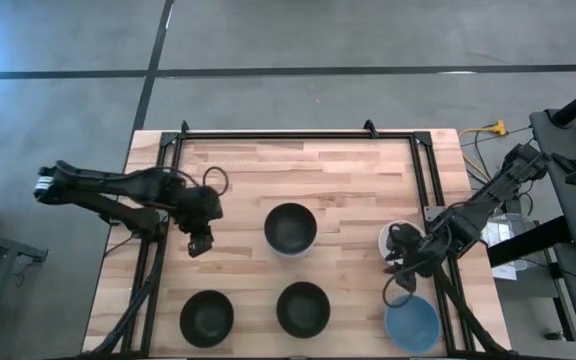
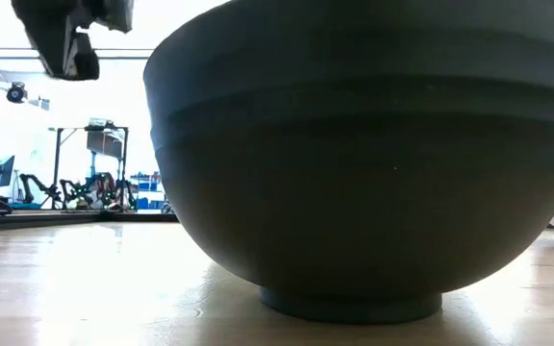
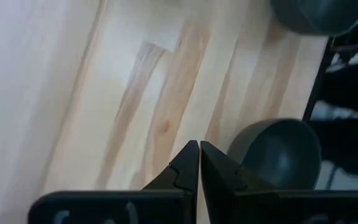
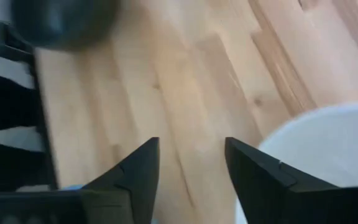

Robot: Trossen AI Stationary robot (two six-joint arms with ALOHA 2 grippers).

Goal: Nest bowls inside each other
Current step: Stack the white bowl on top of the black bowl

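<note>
Three black bowls stand upright on the wooden table: one at the centre (image 1: 290, 228), one near the near-left corner (image 1: 207, 317), and one at the near middle (image 1: 303, 308), which fills the low view (image 2: 354, 163). A white bowl (image 1: 394, 237) sits toward the right edge and a blue bowl (image 1: 411, 323) at the near right. My left gripper (image 1: 200, 243) hangs shut over bare wood left of the centre bowl, with a black bowl (image 3: 278, 152) just beyond its tips (image 3: 199, 152). My right gripper (image 1: 403, 268) is open between the white and blue bowls, with the white bowl (image 4: 328, 149) beside one finger. The other bowls are in the high view.
A black metal frame (image 1: 298, 133) runs along the table's far edge and down both sides. Bare wood lies across the far half of the table (image 1: 268, 170). Cables and equipment (image 1: 568, 200) stand off the right edge.
</note>
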